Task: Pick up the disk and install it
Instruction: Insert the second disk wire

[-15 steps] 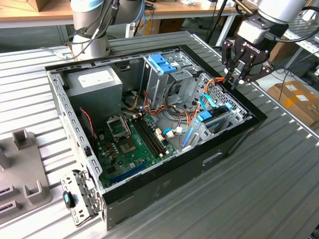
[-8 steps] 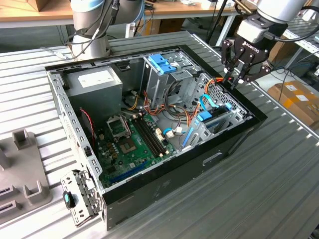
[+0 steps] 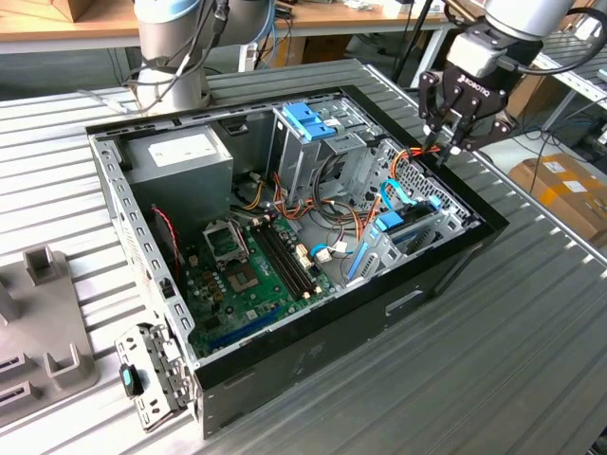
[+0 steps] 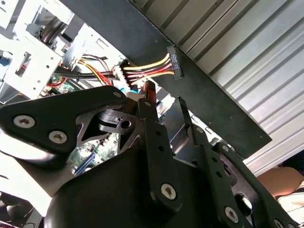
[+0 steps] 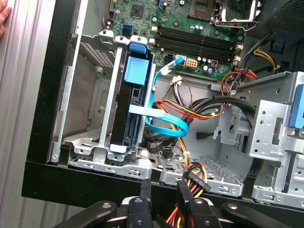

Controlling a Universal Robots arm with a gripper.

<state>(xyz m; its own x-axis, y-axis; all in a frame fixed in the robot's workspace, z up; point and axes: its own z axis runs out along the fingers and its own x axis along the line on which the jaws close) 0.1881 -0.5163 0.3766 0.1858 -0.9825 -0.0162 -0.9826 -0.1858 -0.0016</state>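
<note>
Currently the hand [image 3: 453,142] hangs over the open computer case [image 3: 285,360], at the case edge on the exterior view's right, above the drive bay; its fingers [image 5: 186,199] stand slightly apart near a black power connector [image 5: 195,180] on a red-yellow-black cable bundle [image 4: 145,69]; in the second wrist view the same plug [image 4: 173,61] sits past the fingertips against the black case wall; so the hand is not clenched on the connector. The disk [image 5: 134,102] stands on edge in the silver bay [image 5: 102,142] inside the case, light-blue rails round it, a blue flat cable [image 5: 166,126] looping from it toward the motherboard [image 5: 199,33]. In the exterior view the disk [image 3: 396,225] shows as a blue patch near that same case edge. Case sits on the ribbed metal table [image 3: 531,341]; grey power supply [image 3: 180,156] in the far corner; tall cage with blue handle [image 3: 308,118] mid-case.
</note>
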